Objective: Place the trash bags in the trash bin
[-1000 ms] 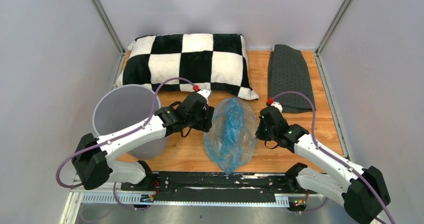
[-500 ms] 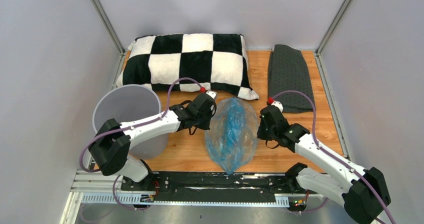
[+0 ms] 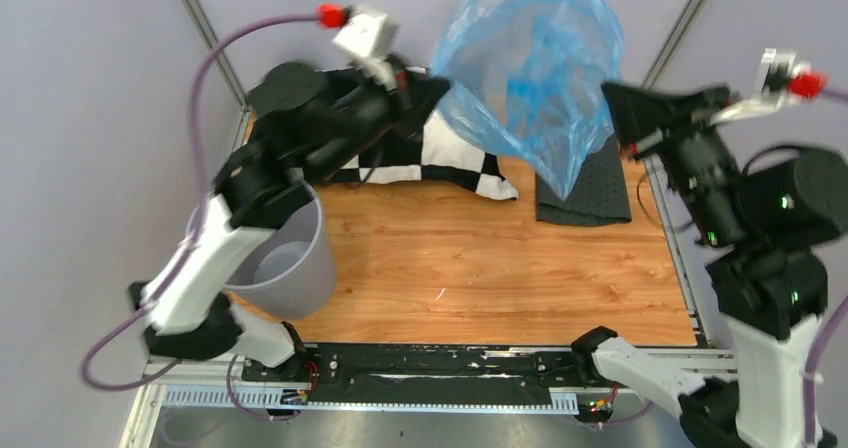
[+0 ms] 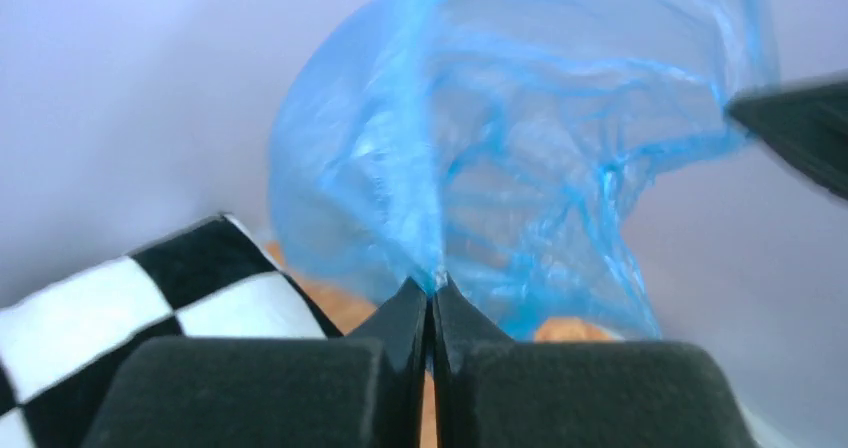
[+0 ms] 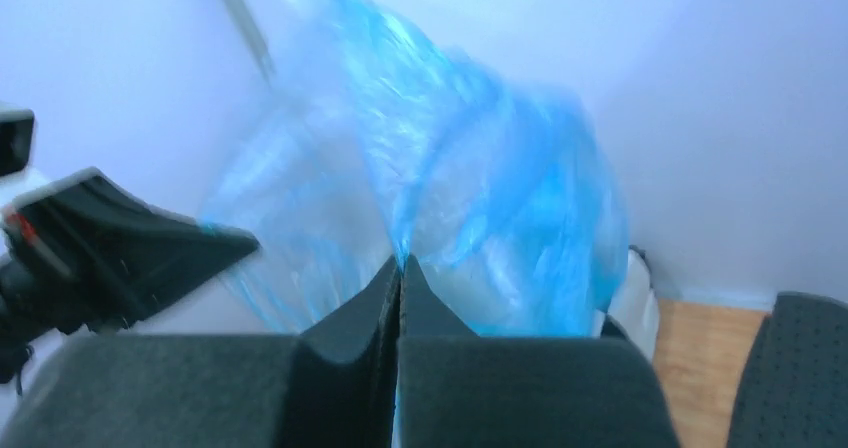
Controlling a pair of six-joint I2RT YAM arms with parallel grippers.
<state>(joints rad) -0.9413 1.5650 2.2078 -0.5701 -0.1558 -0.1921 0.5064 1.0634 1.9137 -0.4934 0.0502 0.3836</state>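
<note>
High over the back of the wooden table [image 3: 470, 258], the blue bag [image 3: 530, 63] hangs in the air between the two arms. The left gripper [image 4: 430, 286] is squeezed tight on one edge of the bag, with a bit of the thin plastic pinched between its black tips. The right gripper [image 5: 400, 263] is squeezed tight on the other edge in the same way. The bag is pulled wide at the top and puffed out. It gets narrow toward the bottom, where it ends in a point. Seen from above, that point shows in front of the dark grey mat [image 3: 592, 183] at the back right of the table. The black and white pillow [image 3: 455, 158] lies at the back, partly hidden by the left arm and the bag. The grey bin [image 3: 305, 278] stands upright at the front left of the table, with its open top facing up. The bag is up in the air, well apart from the bin.
</note>
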